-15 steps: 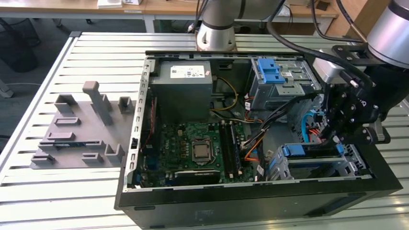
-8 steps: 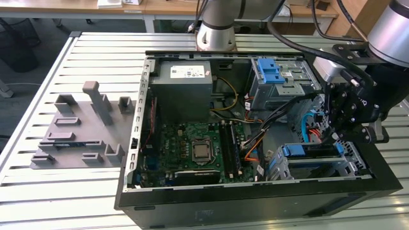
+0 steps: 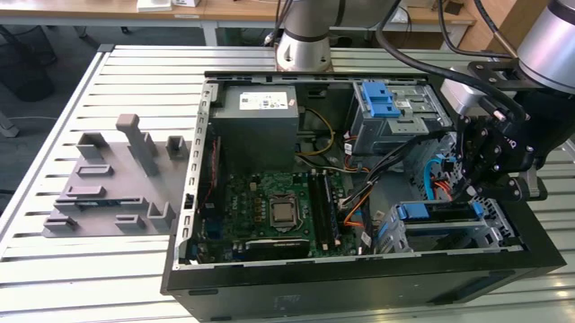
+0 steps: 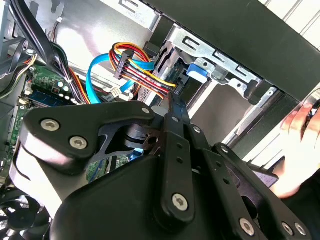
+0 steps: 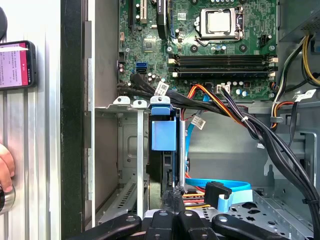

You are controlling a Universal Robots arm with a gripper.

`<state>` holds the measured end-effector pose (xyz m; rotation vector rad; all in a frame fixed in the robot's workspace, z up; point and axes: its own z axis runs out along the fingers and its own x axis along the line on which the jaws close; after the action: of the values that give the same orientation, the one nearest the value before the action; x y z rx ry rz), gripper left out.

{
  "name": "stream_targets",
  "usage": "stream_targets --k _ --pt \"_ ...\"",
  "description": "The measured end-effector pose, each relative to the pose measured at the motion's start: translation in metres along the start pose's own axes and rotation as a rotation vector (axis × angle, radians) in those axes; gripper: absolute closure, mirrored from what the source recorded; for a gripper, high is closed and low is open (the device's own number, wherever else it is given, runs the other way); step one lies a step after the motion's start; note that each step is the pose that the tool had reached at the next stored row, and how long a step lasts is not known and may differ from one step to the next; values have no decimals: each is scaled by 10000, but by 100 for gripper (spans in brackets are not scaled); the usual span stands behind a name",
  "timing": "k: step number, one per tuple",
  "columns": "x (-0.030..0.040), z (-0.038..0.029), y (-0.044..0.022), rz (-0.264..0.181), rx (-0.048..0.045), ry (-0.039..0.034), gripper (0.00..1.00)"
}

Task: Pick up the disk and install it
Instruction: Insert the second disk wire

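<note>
**Disk Installation: Seating Stage**

**Exterior view.** The gripper (image 3: 476, 192) hangs inside the open computer case (image 3: 359, 266), over the drive cage (image 3: 454, 234) in the corner at the exterior view's right. The disk (image 3: 422, 212) sits in that cage, its blue bracket facing the motherboard (image 3: 279, 205).

**Second wrist view.** The fingers (image 4: 175, 112) are drawn together to a point and hold nothing visible. They aim at the cage (image 4: 215, 57), beside the bundled cables (image 4: 135, 62).

**First wrist view.** The disk (image 5: 164, 132) stands on edge in a cage (image 5: 127, 150) slot. The gripper (image 5: 175, 196) tip lies at its near end; contact cannot be confirmed. A hand (image 5: 5, 172) rests outside the case wall.

**Assessment.** Pick-up appears complete; insertion is in hand. Final seating calls for a straight push along the slot, clear of the blue cable (image 5: 220, 187).
</note>
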<state>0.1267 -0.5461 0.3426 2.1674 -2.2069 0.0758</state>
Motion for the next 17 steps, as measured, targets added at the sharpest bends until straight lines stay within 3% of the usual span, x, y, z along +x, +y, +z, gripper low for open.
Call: stream_targets --k 5,17 --pt "0 -1 15 -1 -1 0 89" --pt "3 0 128 -2 0 0 89"
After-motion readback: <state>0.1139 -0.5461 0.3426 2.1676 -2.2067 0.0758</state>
